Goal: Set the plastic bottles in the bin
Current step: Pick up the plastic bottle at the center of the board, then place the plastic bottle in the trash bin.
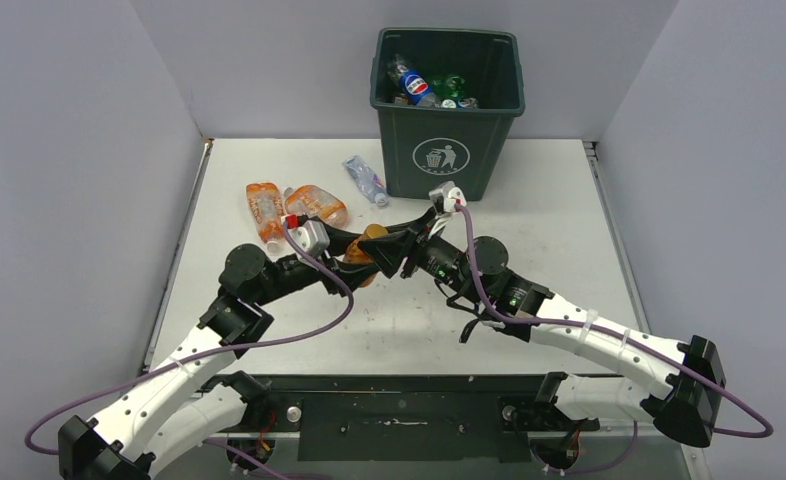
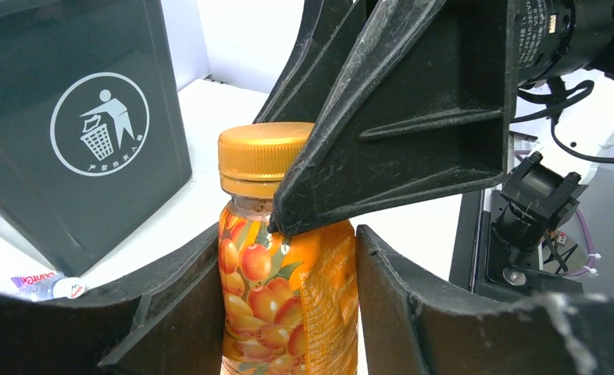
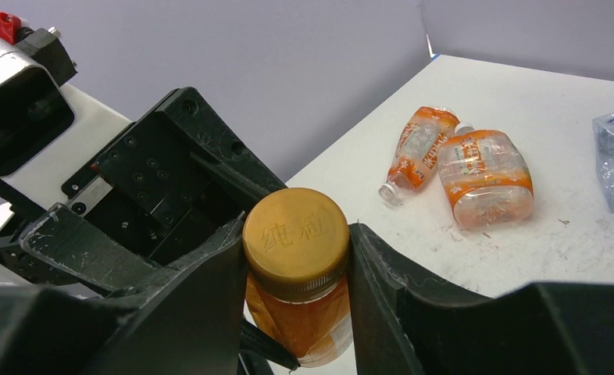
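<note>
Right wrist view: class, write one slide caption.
Right pincer clasps a gold-capped orange plastic bottle; two crushed orange bottles lie on the white table.

I see a white worktop point(image 1: 549, 200) boxed in by plain lilac-grey panels: a left wall point(image 1: 69, 150), a back wall point(image 1: 299, 60) and a right wall point(image 1: 729, 120). A metal strip point(image 1: 181, 255) borders its left side. A black plate point(image 1: 399, 412) spans the near edge, with a pale smear, possibly scuffing. My right wrist view shows small specks on the white surface.
</note>
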You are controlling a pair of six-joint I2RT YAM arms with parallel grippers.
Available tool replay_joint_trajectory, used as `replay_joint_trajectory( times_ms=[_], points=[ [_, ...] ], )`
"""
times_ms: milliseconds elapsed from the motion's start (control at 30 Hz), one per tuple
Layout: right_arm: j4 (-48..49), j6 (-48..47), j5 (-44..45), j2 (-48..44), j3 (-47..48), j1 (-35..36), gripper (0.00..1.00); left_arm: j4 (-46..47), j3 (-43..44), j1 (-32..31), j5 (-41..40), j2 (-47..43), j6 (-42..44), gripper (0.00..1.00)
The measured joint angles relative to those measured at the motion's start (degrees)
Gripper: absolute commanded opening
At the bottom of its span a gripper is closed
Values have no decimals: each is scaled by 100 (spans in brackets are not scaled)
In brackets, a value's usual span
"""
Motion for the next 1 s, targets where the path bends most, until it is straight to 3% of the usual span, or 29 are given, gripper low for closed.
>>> replay_joint_trajectory(
  times_ms=[67, 100, 133, 200, 233, 267, 467, 700, 867, 1000],
  points=[
    [-17, -4, -17, 7, 0, -4, 13, -2, -17, 2, -13, -13, -48, 18],
    [-15, -11, -26, 7, 0, -4, 6, -2, -17, 2, -15, -15, -61, 31],
    [-13, -13, -35, 7, 2, -4, 6, -2, -17, 0, -24, -22, -68, 50],
    [-20, -13, -37, 7, 11, -4, 5, -2, -20, 0, -46, -33, -92, 73],
    [-31, -13, -37, 7, 20, -4, 5, -2, -20, -4, -70, -35, -101, 90],
    [-68, -24, -28, 7, 35, -4, 5, 2, -20, -11, -92, -55, -133, 98],
    [-680, -354, 151, -4, 286, -50, 5, 92, -20, -55, -398, -341, -216, 96],
    [-1587, -1196, 804, -256, 1248, -120, 5, 199, -127, -74, -1222, -778, -223, 96],
    [-1600, -1840, 1696, -463, 1902, -238, 5, 249, -289, -74, -2238, -1180, -208, 96],
    [-953, -2310, 2653, -678, 1908, -358, 5, 251, -466, -76, -3600, -1526, -164, 96]
  ],
)
